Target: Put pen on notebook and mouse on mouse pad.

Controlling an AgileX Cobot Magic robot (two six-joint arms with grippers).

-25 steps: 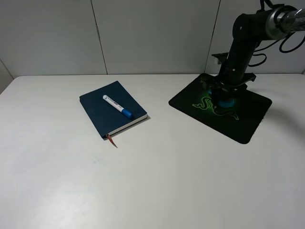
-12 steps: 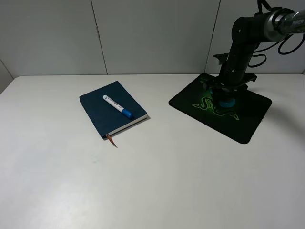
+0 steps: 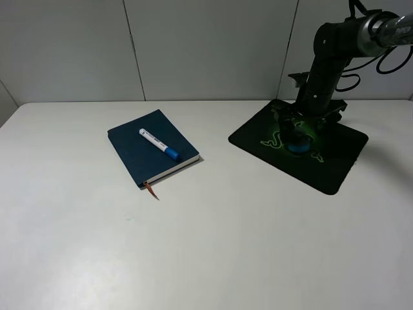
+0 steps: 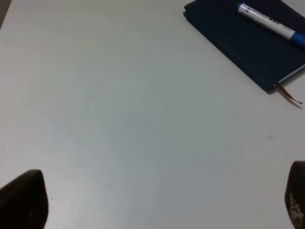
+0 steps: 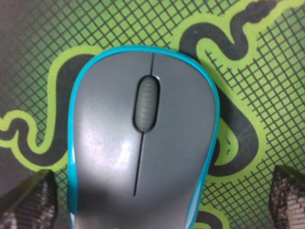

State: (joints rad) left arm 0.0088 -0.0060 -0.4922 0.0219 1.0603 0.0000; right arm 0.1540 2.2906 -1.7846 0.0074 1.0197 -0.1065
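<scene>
Mouse point(image 5: 143, 138), grey-topped with teal sides, lies on the green snake emblem of the black mouse pad point(image 3: 335, 165) at the far right of the white table point(image 3: 206, 245). In the right wrist view its scroll wheel point(image 5: 147, 103) faces up, and the two dark fingertips point(image 5: 28, 200) of the right gripper point(image 3: 299, 126) stand spread wide on either side of the mouse, clear of its sides; nothing is clamped. In the exterior high view the right arm point(image 3: 329, 58) descends from the far right, the gripper poised directly over the mouse.

Pen point(image 3: 159, 143), white with a blue cap, lies diagonally on the cover of the navy notebook point(image 3: 139, 158), left of centre and well apart from the pad. A reddish ribbon bookmark point(image 3: 151, 190) trails from the notebook's near edge.

Left gripper point(image 4: 157, 200) hangs above bare table near the notebook, its fingertips set far apart and holding nothing.
</scene>
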